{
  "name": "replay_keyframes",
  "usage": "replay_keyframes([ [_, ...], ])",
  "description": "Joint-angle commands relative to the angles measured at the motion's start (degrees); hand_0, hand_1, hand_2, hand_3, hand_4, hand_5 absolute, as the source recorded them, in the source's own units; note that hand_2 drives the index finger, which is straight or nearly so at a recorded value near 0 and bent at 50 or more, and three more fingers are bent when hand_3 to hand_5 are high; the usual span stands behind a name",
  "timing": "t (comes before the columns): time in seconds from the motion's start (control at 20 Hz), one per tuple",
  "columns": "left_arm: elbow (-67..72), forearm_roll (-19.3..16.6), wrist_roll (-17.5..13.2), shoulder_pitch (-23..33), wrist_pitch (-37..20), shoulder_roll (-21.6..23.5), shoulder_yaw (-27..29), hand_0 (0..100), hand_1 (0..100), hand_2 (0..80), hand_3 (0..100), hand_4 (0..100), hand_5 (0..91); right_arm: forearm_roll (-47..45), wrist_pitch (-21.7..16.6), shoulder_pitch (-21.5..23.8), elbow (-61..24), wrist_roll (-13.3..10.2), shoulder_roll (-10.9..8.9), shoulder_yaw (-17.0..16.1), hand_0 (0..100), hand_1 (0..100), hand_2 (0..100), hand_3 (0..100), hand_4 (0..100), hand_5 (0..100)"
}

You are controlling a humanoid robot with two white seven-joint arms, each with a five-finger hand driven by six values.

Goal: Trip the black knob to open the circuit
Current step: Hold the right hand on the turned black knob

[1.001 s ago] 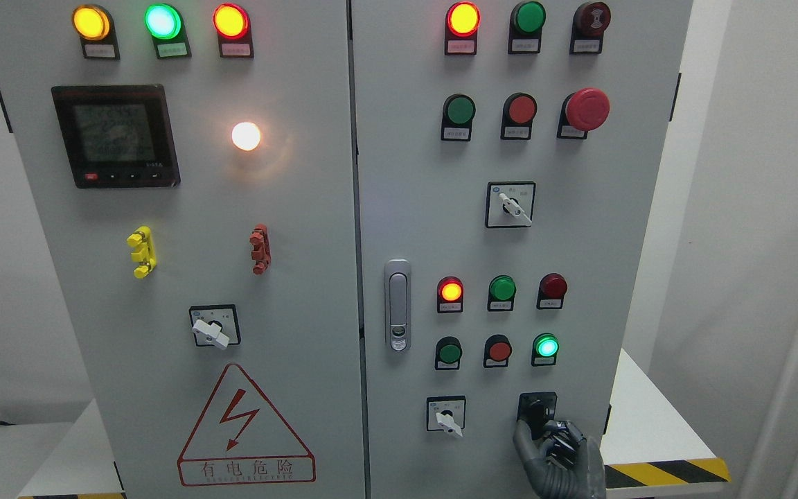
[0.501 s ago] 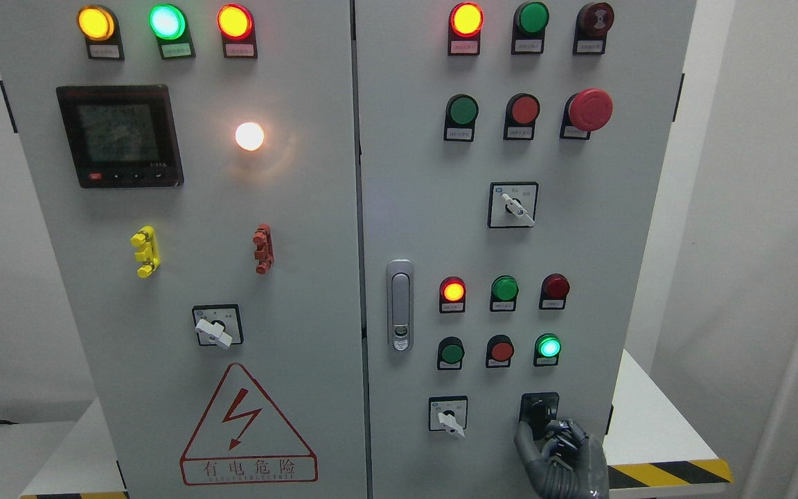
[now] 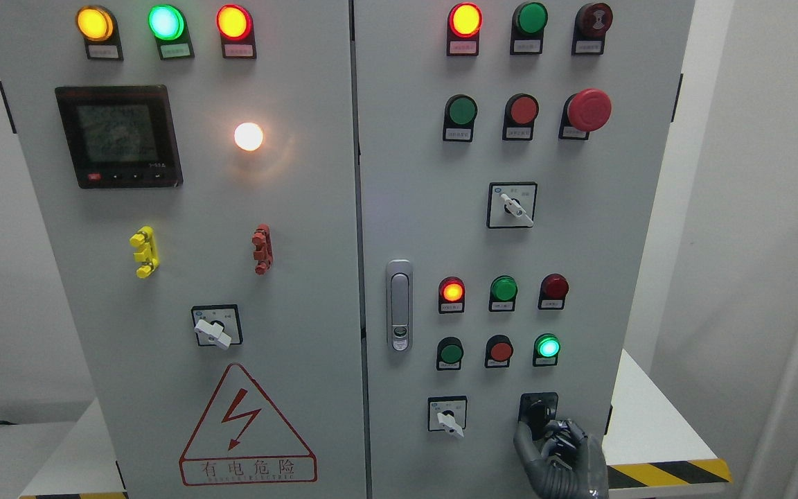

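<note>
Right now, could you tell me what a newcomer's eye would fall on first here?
Probably the glowing white lamp on the cabinet's left door, beside the dark meter display. Next, the red mushroom button at the upper right. Lowest, the right hand reaches up at the black knob.

Head-height single view, squarely facing the cabinet (image 3: 316, 291), close.

You found the black knob (image 3: 537, 410) on its square black plate at 5 o'clock on the right door, its lower edge covered by grey fingers.
</note>
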Motion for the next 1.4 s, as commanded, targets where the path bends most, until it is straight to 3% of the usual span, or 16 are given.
replay_keyframes([
  [0.0,0.1,-1.8,0.0,0.0,0.0,0.0,0.0,12,39,0.0,0,0,0.0,0.5,-4.6,0.1,0.3,1.2,0.0,-0.4,46,85,59,94,86,93],
  [1.05,0.0,-1.8,0.0,0.0,0.0,-0.1,0.0,12,39,0.0,0,0,0.0,2.4,-4.5,0.1,0.7,-0.3,0.0,-1.0,44,82,56,91,84,91],
  [1.35,0.0,-1.8,0.0,0.0,0.0,0.0,0.0,12,39,0.0,0,0,0.0,2.5,-4.5,0.1,0.8,-0.3,0.0,-1.0,35,80,55,90,84,91],
])
